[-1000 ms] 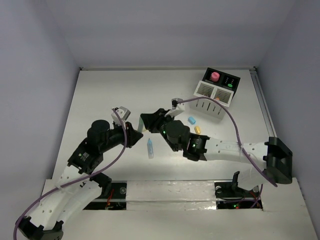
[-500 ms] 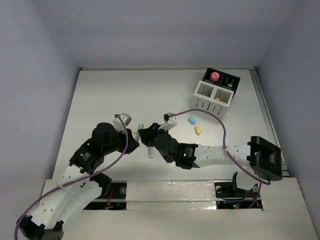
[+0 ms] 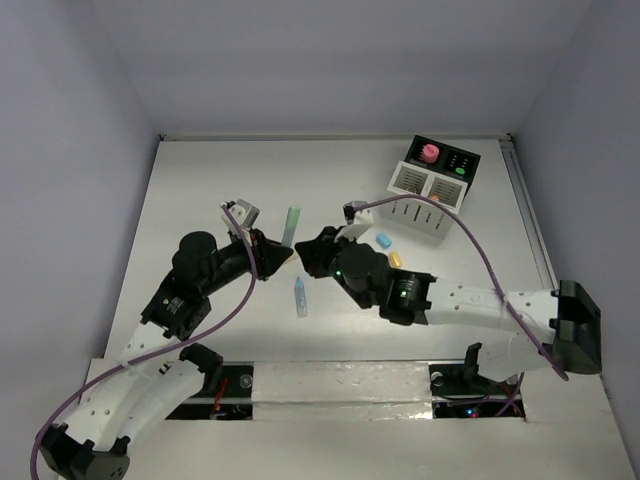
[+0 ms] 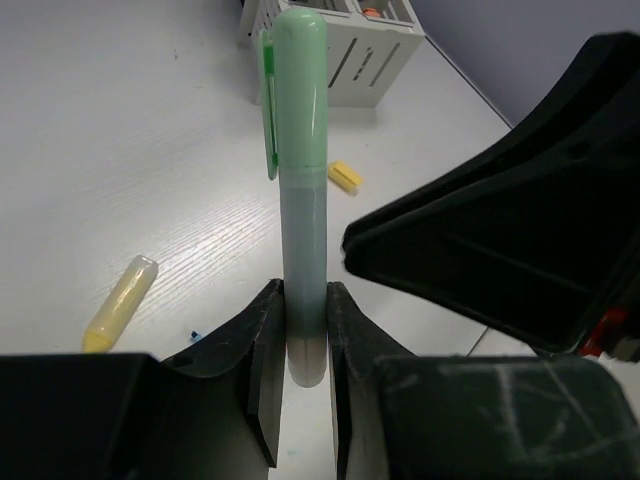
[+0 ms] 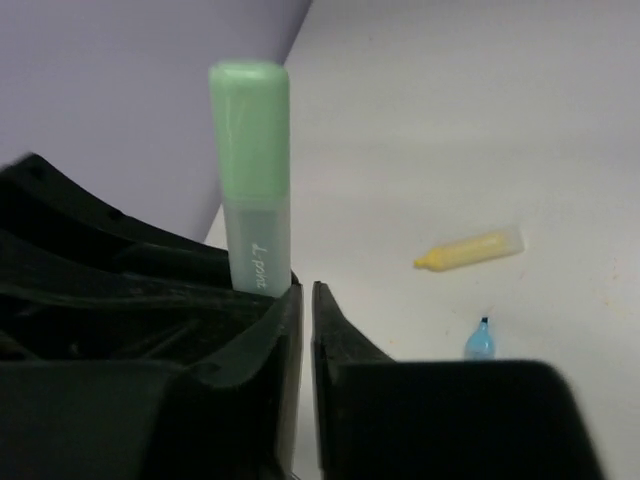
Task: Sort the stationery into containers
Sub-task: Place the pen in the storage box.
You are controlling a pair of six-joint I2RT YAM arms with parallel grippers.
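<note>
Left gripper (image 4: 300, 305): fingers clamped on the lower end of 1 green pen (image 4: 300, 190), which you are holding off the table (image 3: 200, 180) with its capped end pointing away from the arm bases, toward the far side. Right gripper (image 5: 305, 300): fingers slightly apart with nothing between them, tip just beside the left gripper and the green pen's barrel; whether it touches either, you cannot tell. Loose on the table: 1 yellow pen (image 4: 121, 302), lying flat near the grippers; 1 blue pen (image 3: 300, 297), lying just on the near side of the two grippers; 1 blue chunk (image 3: 383, 240) and 1 yellow chunk (image 3: 395, 259), near each other between the right arm and the containers. Containers: 1 white slatted box (image 3: 415, 212) joined to 1 black box (image 3: 465, 160), at the far right of the table, well apart from the held pen. 1 round pink part sits on the black box. Only the wrist views show the yellow pen plainly; in the top view the grippers cover that spot. Only the top view shows the blue chunk, the black box and the pink part. The right wrist view cuts the blue pen down to its tip. Green and orange specks inside the boxes are too small to identify.
</note>
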